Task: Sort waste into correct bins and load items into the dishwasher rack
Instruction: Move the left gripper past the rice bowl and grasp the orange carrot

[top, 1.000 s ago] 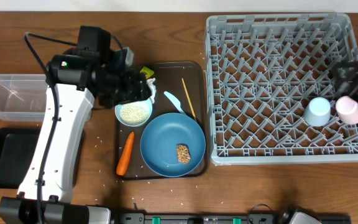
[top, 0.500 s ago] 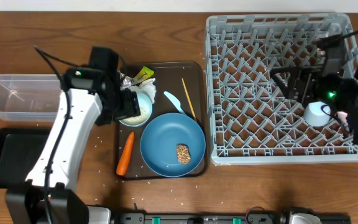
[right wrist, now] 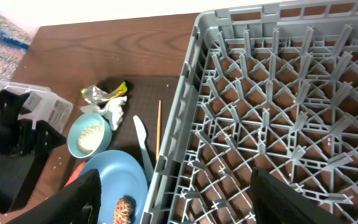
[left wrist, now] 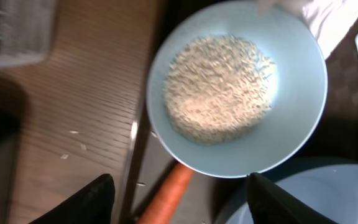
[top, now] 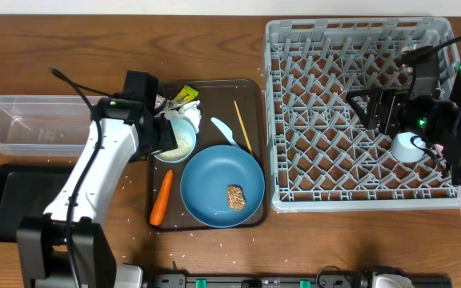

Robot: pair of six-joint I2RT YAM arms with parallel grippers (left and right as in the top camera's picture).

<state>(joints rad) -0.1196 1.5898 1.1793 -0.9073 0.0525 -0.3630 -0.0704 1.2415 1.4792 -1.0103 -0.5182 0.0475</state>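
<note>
My left gripper (top: pixel 169 133) (left wrist: pixel 182 200) hangs open over the near rim of the pale blue bowl (left wrist: pixel 238 99) (top: pixel 180 142), which holds white rice. The orange carrot (top: pixel 161 197) (left wrist: pixel 169 199) lies just below, between my fingers in the left wrist view. Foil (top: pixel 165 102), yellow wrapper (top: pixel 187 94) and tissue (top: pixel 194 108) sit behind the bowl. The blue plate (top: pixel 214 180) carries a brown chunk (top: pixel 235 197). A knife and a single thin stick lie beside it. My right gripper (top: pixel 374 112) (right wrist: pixel 185 199) is open and empty above the grey rack (top: pixel 334 88) (right wrist: pixel 278 112). A light blue cup (top: pixel 410 146) stands in the rack.
A dark brown serving tray (top: pixel 250 92) holds the tableware and waste. The clear tub (top: pixel 18 124) and black tray (top: pixel 2 204) sit at the far left, beyond my left arm. Loose rice grains dot the wood near the tray's left edge (left wrist: pixel 73 134).
My right arm swung in from the right edge to over the rack, covering the pink cup. My left gripper shifted slightly toward the bowl's near rim and its jaws narrowed a little.
</note>
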